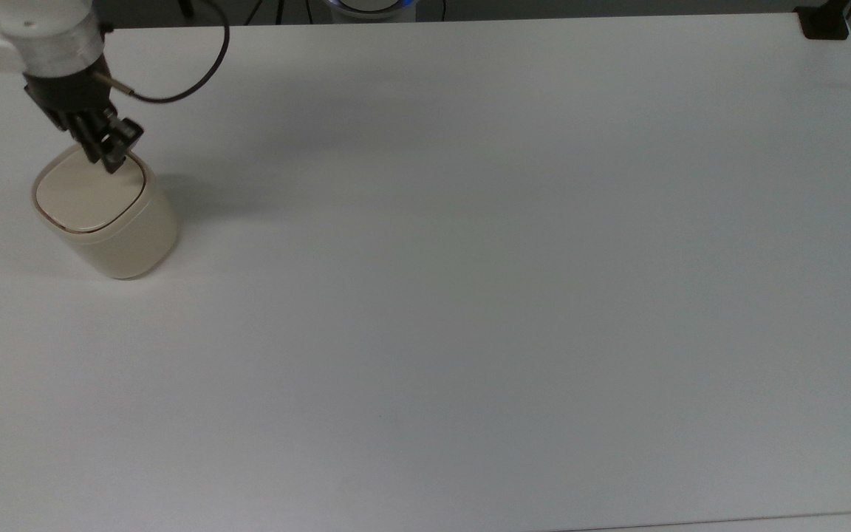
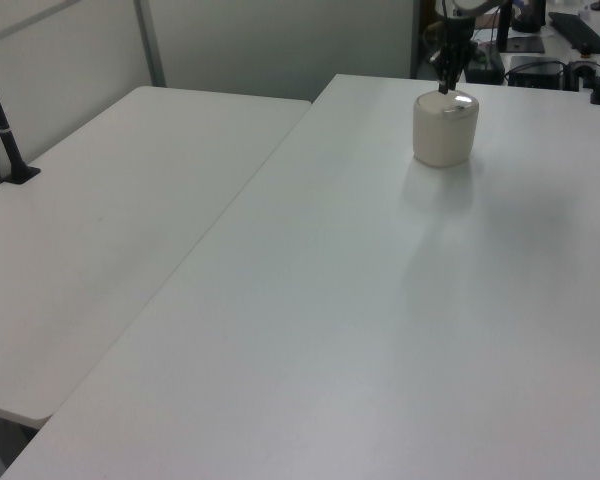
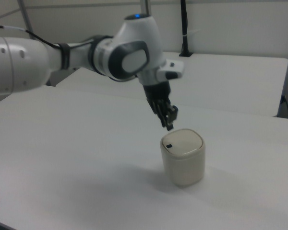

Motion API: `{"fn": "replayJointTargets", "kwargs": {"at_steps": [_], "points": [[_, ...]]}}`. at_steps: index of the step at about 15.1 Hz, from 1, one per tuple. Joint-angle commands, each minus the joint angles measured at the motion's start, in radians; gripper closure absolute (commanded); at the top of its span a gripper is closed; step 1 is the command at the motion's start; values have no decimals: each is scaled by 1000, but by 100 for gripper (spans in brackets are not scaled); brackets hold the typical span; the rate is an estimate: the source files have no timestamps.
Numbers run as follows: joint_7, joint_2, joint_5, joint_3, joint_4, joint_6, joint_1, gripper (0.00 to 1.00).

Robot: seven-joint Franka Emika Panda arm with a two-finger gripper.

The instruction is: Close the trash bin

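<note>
The trash bin (image 1: 111,222) is a cream-beige rounded container standing at the top view's left; it also stands at the far end of the table in the left view (image 2: 445,130) and right of centre in the right view (image 3: 183,160). Its flat lid (image 1: 89,193) lies level on the rim, and a small black tab (image 3: 169,145) marks the lid's edge. My gripper (image 1: 111,159) hovers just above the lid's back corner, clear of it in the right view (image 3: 169,125), with its fingers slightly apart and nothing between them.
The bin stands on a wide white table (image 1: 470,258). A second white table (image 2: 100,230) adjoins it on the left view's left. A black cable (image 1: 196,74) loops from the wrist, and a black mount (image 1: 823,22) sits at the top view's far right corner.
</note>
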Motion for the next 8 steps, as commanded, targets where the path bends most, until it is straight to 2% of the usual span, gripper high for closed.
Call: {"fn": "replayJointTargets", "kwargs": {"at_steps": [1,2,3,5,7,8], "points": [[-1,-112,8,16,-13,-151,97,0],[-7,-126,-1,42,-15,-194,117,0],[-12,-143,-6,108,-15,-245,129,0],[-13,-175,-14,183,-19,-299,131,0],[-16,-215,-12,217,-24,-319,157,0],[-16,-226,-12,217,-26,-317,175,0]]}}
